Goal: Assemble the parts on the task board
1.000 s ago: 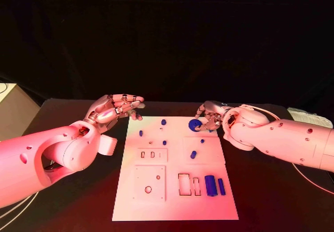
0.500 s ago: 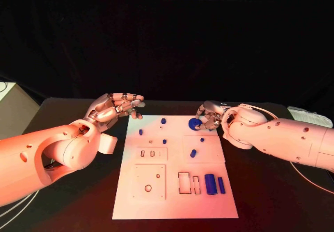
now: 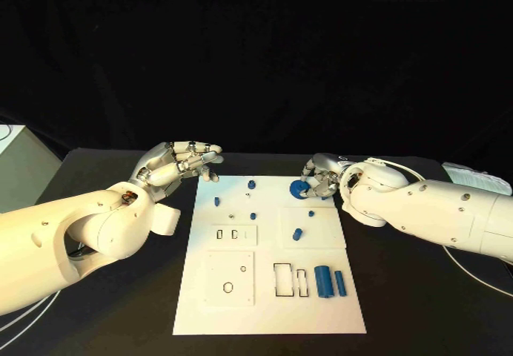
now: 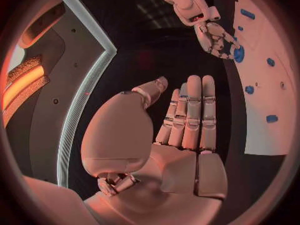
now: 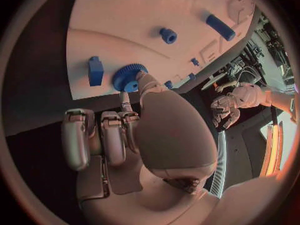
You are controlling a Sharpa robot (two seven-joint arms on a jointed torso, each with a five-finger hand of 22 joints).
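Observation:
The white task board [image 3: 267, 311] lies in the middle of the black table. My right hand [image 3: 326, 176] hovers over its far right corner and pinches a round blue gear [image 3: 300, 190] between thumb and finger; the right wrist view shows the gear [image 5: 128, 77] just above the board [image 5: 125, 20]. My left hand [image 3: 178, 163] hangs over the table beside the board's far left corner, fingers apart and holding nothing; its fingers [image 4: 190, 110] lie straight side by side. Small blue pegs [image 3: 252, 184] stand on the far half, and two blue cylinders [image 3: 323, 283] lie near the right edge.
The board has raised squares with slots [image 3: 233, 235], an oval hole [image 3: 227, 287] and rectangular recesses [image 3: 283, 282]. A pale box [image 3: 16, 159] stands at the table's far left. White papers and a cable [image 3: 471, 178] lie at the right.

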